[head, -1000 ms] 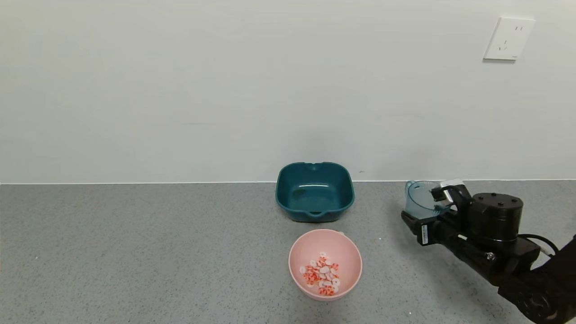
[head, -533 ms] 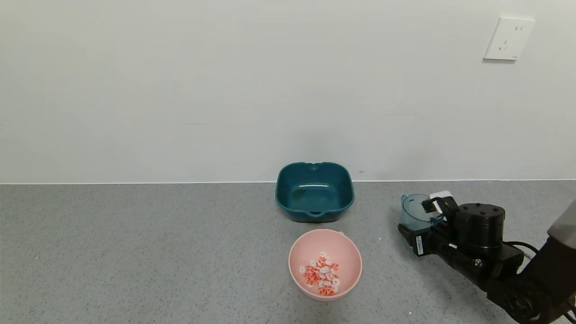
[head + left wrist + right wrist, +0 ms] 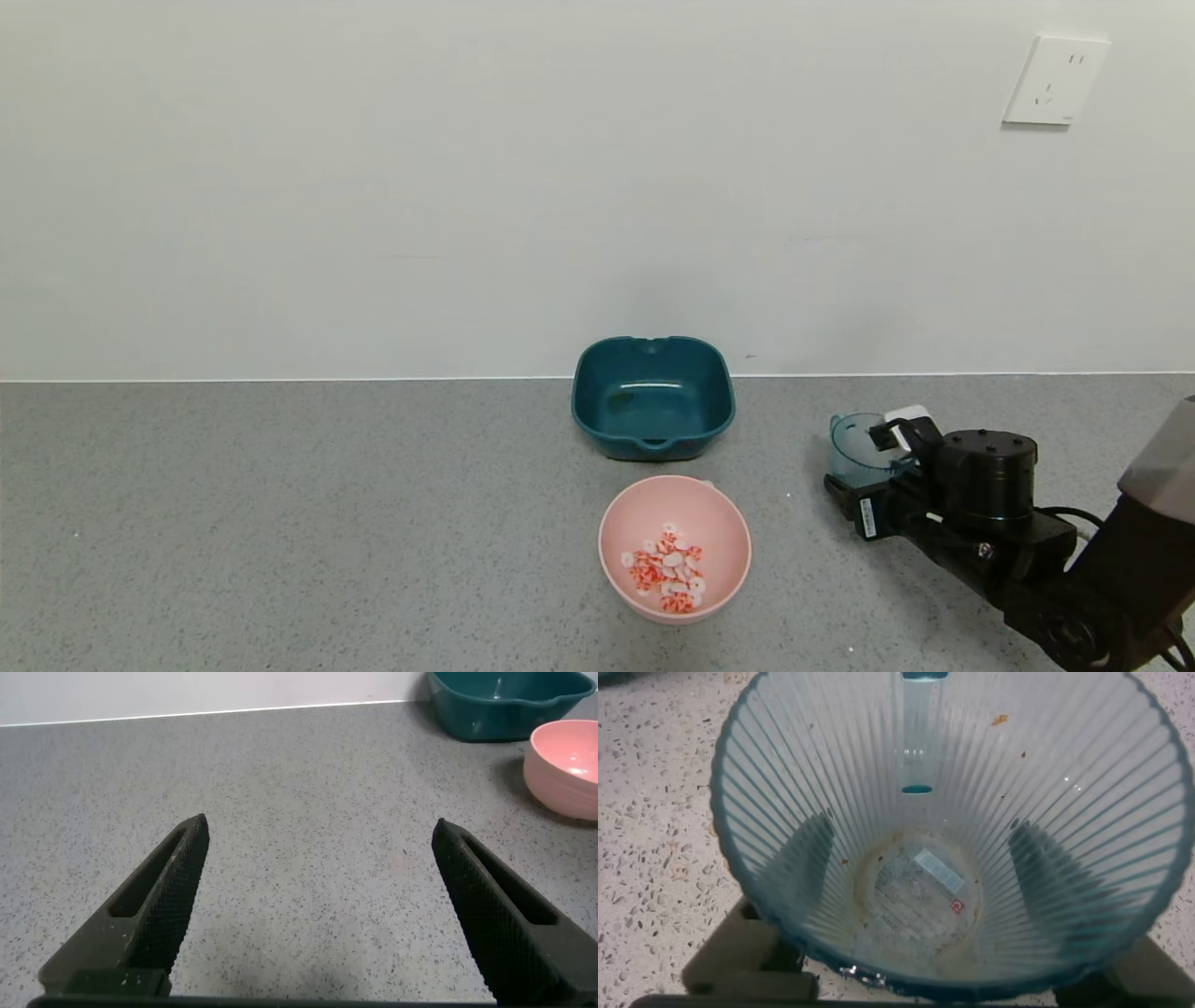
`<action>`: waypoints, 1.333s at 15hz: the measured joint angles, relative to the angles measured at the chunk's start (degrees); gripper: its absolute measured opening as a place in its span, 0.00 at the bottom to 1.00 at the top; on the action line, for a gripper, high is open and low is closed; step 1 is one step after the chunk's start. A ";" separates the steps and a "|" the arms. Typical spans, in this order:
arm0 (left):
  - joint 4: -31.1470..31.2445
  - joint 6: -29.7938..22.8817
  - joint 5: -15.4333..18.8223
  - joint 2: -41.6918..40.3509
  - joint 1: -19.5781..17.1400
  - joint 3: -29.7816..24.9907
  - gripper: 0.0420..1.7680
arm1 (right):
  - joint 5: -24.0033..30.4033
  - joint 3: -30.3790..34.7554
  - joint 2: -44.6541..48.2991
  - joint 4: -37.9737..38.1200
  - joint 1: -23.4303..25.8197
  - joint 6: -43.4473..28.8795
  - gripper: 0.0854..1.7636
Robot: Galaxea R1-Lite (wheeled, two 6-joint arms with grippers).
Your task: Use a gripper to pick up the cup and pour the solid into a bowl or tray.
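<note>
The cup stands upright at the right of the counter, between the fingers of my right gripper, which is opening. In the right wrist view the cup is empty and my gripper has a finger on each side, seen through its ribbed wall. The solid lies in the pale pink bowl at front centre. My left gripper is open and empty over bare counter; the pink bowl shows far off in its view.
A dark teal squarish tray stands behind the pink bowl near the wall, and it also shows in the left wrist view. A wall socket is at upper right. Grey speckled counter lies to the left.
My right gripper has come down and a little to the left with the cup, which is now low at the counter. The bowl and tray have not moved.
</note>
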State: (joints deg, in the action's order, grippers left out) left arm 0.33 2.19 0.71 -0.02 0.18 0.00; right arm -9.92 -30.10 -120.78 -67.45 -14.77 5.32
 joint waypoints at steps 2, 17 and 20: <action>0.00 0.00 0.00 0.00 0.00 0.00 0.97 | -0.02 0.00 -0.07 -0.55 0.01 -0.02 0.83; 0.00 0.00 0.00 0.00 0.00 0.00 0.97 | -0.21 0.67 10.23 14.18 -0.66 4.08 0.95; 0.02 0.00 0.00 0.00 0.00 0.00 0.97 | -0.22 -0.38 16.76 20.52 -0.35 4.13 0.95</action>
State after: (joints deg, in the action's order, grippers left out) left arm 0.35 2.19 0.71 -0.02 0.18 0.00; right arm -10.14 -30.48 -104.02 -46.93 -15.13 9.45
